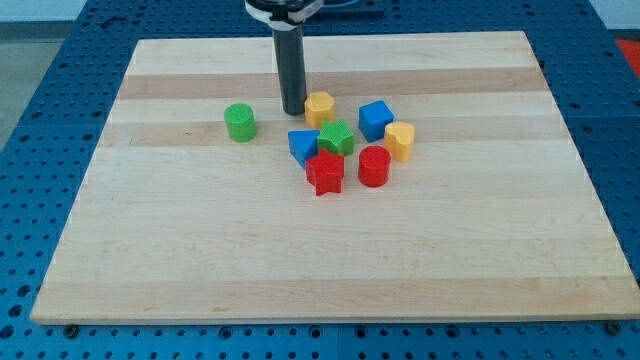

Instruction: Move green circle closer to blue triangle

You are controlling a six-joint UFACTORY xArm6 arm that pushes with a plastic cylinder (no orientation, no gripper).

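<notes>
**Rod tip parked behind the cluster, green circle alone at the left**

Camera view: A pale wooden board lies on a blue perforated table. A dark vertical rod comes down from the view's top; my tip rests on the board just left of the yellow hexagon-like block, seemingly touching it. The rod has no jaws, so it holds nothing and can only push.

The green circle stands alone, left of the tip and apart from the others. The blue triangle sits at the cluster's left edge, touching the green star. Around them are a red star, red cylinder, blue cube and yellow heart.

Likely the tip must circle to the green circle's far left side, then push rightward.
</notes>
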